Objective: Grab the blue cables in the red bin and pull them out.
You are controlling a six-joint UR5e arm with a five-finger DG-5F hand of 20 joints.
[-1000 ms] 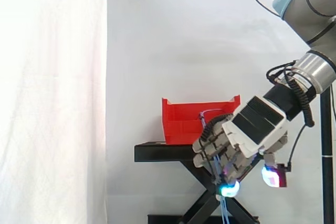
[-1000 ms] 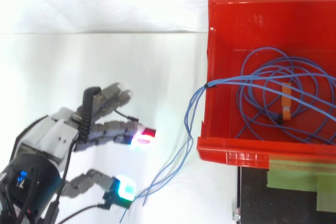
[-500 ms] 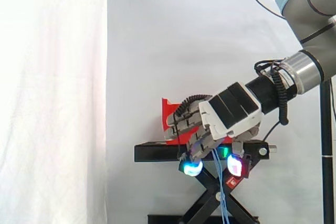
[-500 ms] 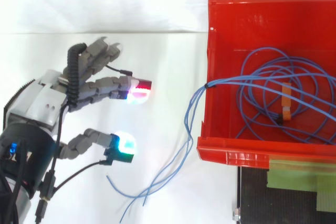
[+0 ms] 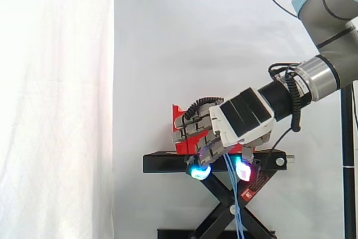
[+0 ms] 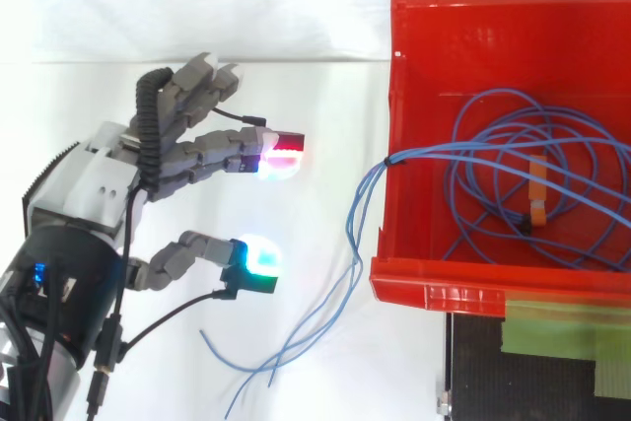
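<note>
The hand (image 6: pixel 99 184) hangs spread wide and empty beside the red bin (image 6: pixel 434 281), the blue cables (image 6: pixel 394 159) coiled inside with loose ends trailing over its wall, and a grab at those thin strands could easily close on air or let them slip

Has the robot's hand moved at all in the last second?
Yes. Seen from above, the hand has moved closer to the red bin. From the side, it has risen against the stand, up to bin level.
</note>
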